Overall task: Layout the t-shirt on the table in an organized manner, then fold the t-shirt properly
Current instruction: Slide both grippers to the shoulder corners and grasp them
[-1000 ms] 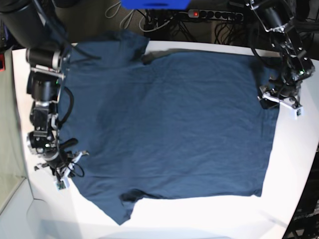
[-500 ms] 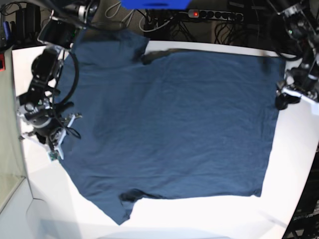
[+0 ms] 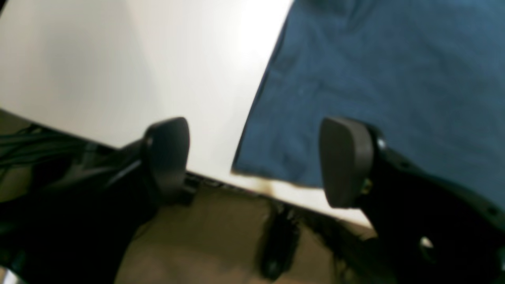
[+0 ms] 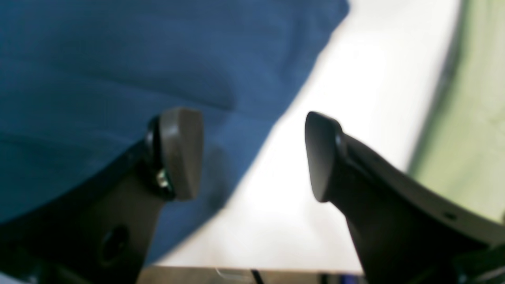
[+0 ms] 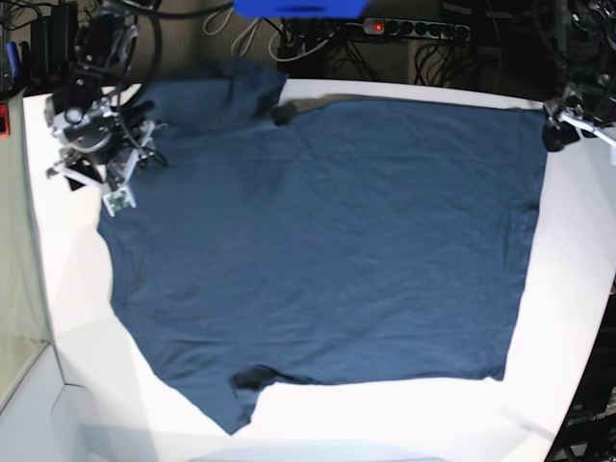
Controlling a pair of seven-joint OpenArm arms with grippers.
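Observation:
The dark navy t-shirt (image 5: 327, 241) lies spread flat on the white table (image 5: 568, 289), with one sleeve at the far left and one at the near edge. My right gripper (image 5: 106, 178) hovers open and empty over the shirt's far-left edge. In the right wrist view this gripper (image 4: 252, 156) straddles the shirt's edge (image 4: 118, 79). My left gripper (image 5: 568, 130) is open and empty at the shirt's far-right corner. In the left wrist view this gripper (image 3: 256, 161) has that corner of the shirt (image 3: 355, 79) between its fingers, at the table's edge.
A power strip (image 5: 404, 27) with a red light, cables and a blue object (image 5: 298, 8) sit behind the table's far edge. The table's bare surface (image 3: 118, 71) runs to the right and near sides of the shirt.
Both arms have moved toward the far side of the table: the right gripper up along the shirt's left edge, the left gripper to the far-right corner. The shirt lies as before.

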